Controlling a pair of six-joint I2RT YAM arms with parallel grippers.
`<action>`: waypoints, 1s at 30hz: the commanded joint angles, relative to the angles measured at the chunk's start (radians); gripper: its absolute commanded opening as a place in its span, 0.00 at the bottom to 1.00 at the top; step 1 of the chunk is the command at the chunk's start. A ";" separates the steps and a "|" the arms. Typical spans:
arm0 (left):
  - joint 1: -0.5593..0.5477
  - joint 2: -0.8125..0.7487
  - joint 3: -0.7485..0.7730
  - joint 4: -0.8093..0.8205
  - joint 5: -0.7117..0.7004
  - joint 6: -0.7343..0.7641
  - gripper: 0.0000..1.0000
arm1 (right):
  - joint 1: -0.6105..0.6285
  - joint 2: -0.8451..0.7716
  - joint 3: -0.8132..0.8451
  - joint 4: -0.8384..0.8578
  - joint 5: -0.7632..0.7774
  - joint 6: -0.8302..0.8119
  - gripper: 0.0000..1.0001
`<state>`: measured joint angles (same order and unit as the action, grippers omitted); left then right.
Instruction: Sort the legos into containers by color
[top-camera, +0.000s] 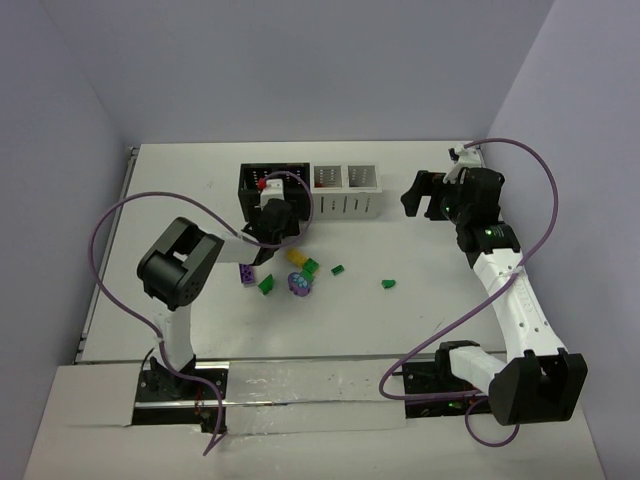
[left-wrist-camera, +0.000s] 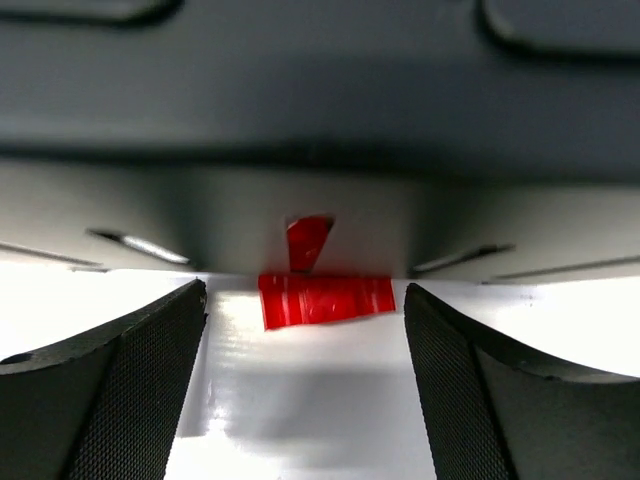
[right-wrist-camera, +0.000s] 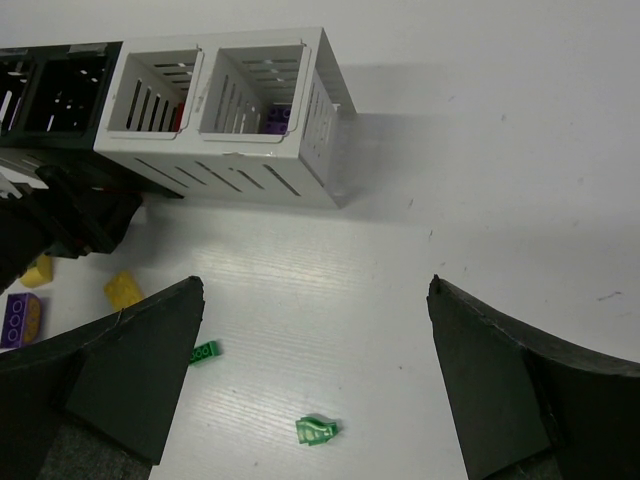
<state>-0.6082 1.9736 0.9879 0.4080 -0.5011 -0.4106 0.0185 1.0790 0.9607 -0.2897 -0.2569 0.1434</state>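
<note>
A red lego (left-wrist-camera: 325, 298) lies on the white table against the dark wall of a black bin (top-camera: 272, 186). My left gripper (left-wrist-camera: 305, 296) is open, with a fingertip on each side of that brick and not touching it. A smaller red patch (left-wrist-camera: 308, 240) shows on the wall just above. The containers stand in a row, black ones left and white ones (top-camera: 345, 186) right. My right gripper (right-wrist-camera: 315, 290) hangs open and empty above the table right of the row. Loose legos lie in front: green (right-wrist-camera: 317, 430), green (right-wrist-camera: 204, 351), yellow (right-wrist-camera: 124, 289), purple (top-camera: 246, 274).
A purple piece (right-wrist-camera: 280, 118) sits inside the end white bin (right-wrist-camera: 262, 90), and something red (top-camera: 262, 184) shows in a black bin. More green bricks (top-camera: 387, 284) are scattered mid-table. Purple cables loop from both arms, and grey walls enclose the table.
</note>
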 joint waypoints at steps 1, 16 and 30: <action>0.012 0.037 0.053 -0.035 0.029 -0.009 0.83 | -0.009 -0.020 -0.004 0.011 -0.011 -0.002 1.00; 0.014 0.045 0.077 -0.097 0.048 -0.025 0.68 | -0.009 -0.027 -0.012 0.013 -0.013 -0.004 1.00; -0.027 -0.079 0.000 -0.218 0.068 -0.096 0.49 | -0.008 -0.047 -0.022 0.011 -0.035 0.006 1.00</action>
<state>-0.6155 1.9602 1.0175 0.3082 -0.4774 -0.4551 0.0170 1.0663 0.9401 -0.2935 -0.2738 0.1440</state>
